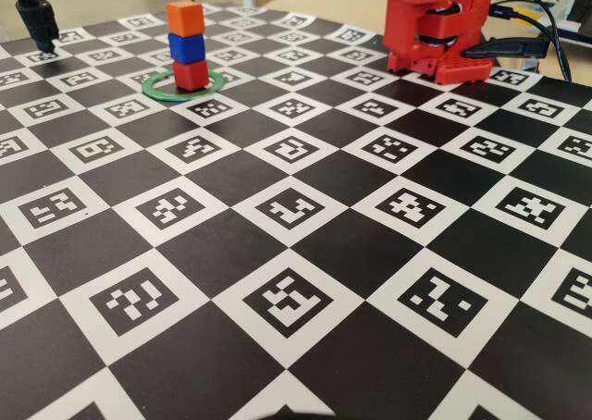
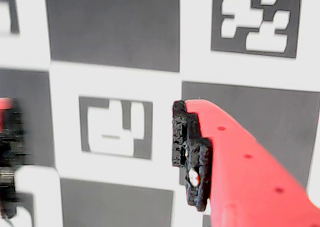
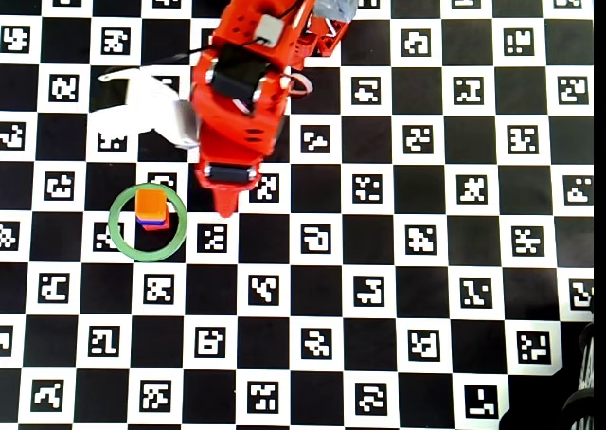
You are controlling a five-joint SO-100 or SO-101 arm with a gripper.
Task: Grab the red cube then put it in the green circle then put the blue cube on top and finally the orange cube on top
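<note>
While the orange cube (image 1: 185, 18) tops the blue cube (image 1: 188, 48) and red cube (image 1: 191, 74) inside the green circle (image 1: 154, 88), the gripper (image 2: 95, 147) stands wide open and empty.

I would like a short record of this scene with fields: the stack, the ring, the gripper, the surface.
stack: orange cube on blue cube on red cube, upright
ring: green circle lies flat around the red cube
gripper: gripper holds nothing, apart from the stack; the wrist view shows a wide gap between the fingers
surface: checkerboard mat with printed markers
task state: all three cubes are stacked inside the ring
</note>
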